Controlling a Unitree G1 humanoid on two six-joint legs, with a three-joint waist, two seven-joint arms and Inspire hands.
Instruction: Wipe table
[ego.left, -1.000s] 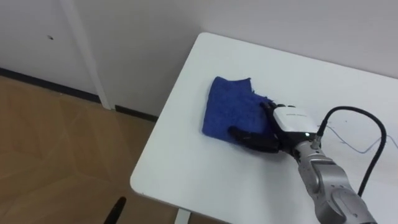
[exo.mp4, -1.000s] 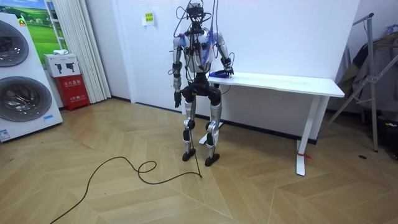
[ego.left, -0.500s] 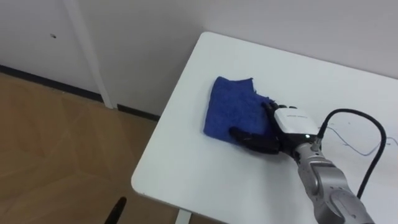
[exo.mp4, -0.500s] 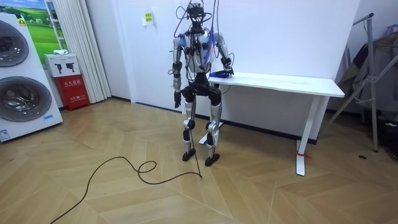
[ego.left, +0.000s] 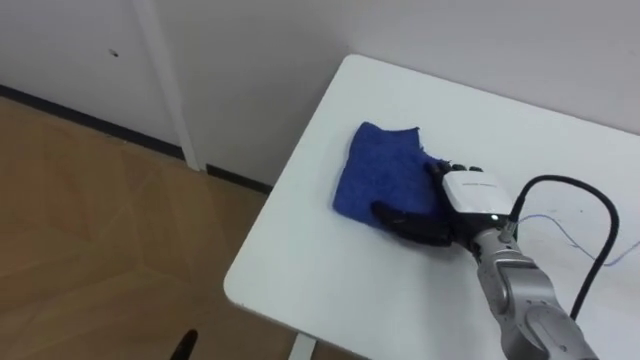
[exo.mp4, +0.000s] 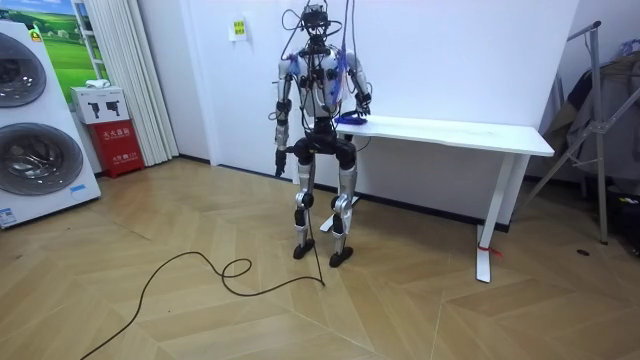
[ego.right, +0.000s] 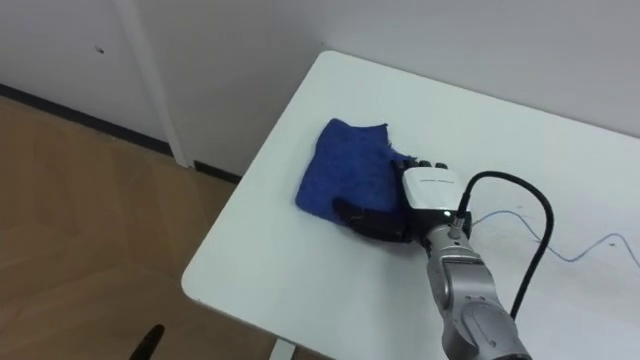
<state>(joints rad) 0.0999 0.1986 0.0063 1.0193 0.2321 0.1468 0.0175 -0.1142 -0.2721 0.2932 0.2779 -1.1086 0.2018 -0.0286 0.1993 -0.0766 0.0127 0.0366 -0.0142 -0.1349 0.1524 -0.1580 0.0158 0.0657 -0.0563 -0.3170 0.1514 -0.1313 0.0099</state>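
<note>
A blue cloth (ego.left: 383, 178) lies crumpled near the left end of the white table (ego.left: 320, 290), a short way in from its edge. My right hand (ego.left: 452, 203) comes in from the lower right and rests flat on the cloth's right part, fingers stretched over it and thumb out toward the front. The room view has me standing at the table's (exo.mp4: 470, 130) end on that view's left, right arm reaching onto the cloth (exo.mp4: 347, 120). My left hand (exo.mp4: 281, 155) hangs by my hip.
A thin blue line is drawn on the table right of my hand. The wall runs just behind the table, with wooden floor (ego.left: 90, 230) to its left. Washing machines (exo.mp4: 35, 130) and a red box (exo.mp4: 118, 135) stand far off.
The eye view has shifted a little, so the table sits further right in it. My right hand and the cloth have slid slightly toward the table's left edge.
</note>
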